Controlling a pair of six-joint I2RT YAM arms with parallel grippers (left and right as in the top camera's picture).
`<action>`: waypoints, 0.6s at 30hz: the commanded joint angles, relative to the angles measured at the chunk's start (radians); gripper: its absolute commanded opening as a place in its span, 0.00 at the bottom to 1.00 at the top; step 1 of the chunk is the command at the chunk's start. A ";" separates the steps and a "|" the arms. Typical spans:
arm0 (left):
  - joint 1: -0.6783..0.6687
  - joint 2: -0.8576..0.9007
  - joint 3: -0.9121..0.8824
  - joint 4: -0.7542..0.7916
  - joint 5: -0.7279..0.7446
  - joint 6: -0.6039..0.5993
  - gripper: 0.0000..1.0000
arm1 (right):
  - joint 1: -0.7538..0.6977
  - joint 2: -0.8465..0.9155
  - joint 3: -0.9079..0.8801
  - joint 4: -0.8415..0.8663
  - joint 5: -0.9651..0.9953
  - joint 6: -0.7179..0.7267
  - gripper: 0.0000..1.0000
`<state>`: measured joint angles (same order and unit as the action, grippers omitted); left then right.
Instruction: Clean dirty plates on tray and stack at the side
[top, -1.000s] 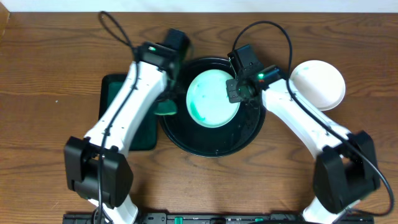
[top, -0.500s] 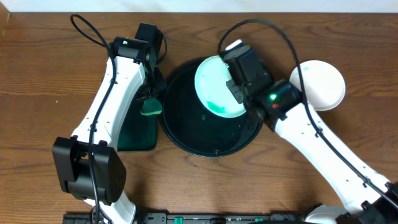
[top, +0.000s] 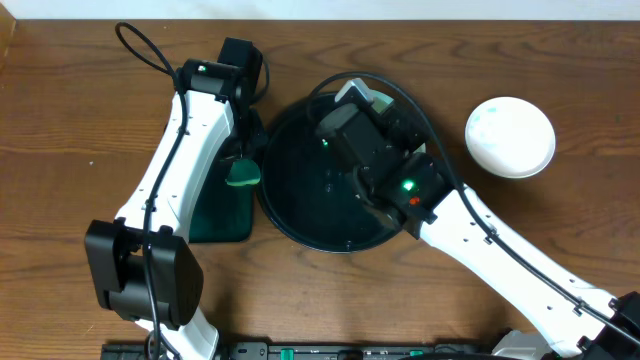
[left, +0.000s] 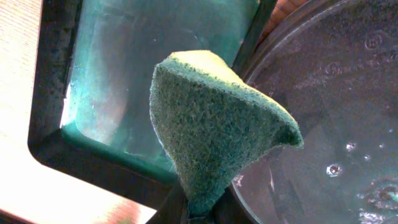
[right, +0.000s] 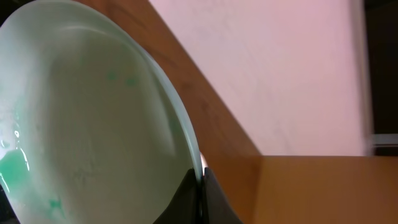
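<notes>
My right gripper (right: 200, 179) is shut on the rim of a white plate (right: 93, 118). The plate is lifted off the round black tray (top: 300, 205) and tipped up on edge, with teal smears at its lower left. Overhead, the right wrist hides nearly all of this plate above the tray's back half. My left gripper (left: 200, 213) is shut on a green sponge (left: 217, 124), which hangs over the gap between the green tray and the black tray's left rim (left: 336, 93). A white plate (top: 510, 137) lies on the wood at the right side.
The rectangular dark green tray (top: 215, 215) lies just left of the black tray, partly under my left arm. Water drops dot the black tray's floor. Cables loop over the table's back. Bare wood lies in front and at the far left.
My right arm has lifted the smeared plate off the black tray and tipped it on edge. The left arm drew the sponge from the tray's edge toward the green tray, then held still.
</notes>
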<state>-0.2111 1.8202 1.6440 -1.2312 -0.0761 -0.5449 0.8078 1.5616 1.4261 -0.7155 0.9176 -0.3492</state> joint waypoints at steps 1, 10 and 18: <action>0.003 -0.004 -0.004 -0.008 0.005 0.014 0.07 | 0.027 -0.019 0.026 0.007 0.129 -0.053 0.01; 0.003 -0.004 -0.004 -0.010 0.005 0.014 0.07 | 0.052 -0.019 0.026 0.019 0.161 -0.079 0.01; 0.003 -0.004 -0.004 -0.010 0.005 0.014 0.07 | 0.059 -0.019 0.026 0.072 0.299 -0.163 0.01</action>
<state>-0.2111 1.8202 1.6440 -1.2343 -0.0734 -0.5446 0.8555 1.5616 1.4261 -0.6662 1.0966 -0.4606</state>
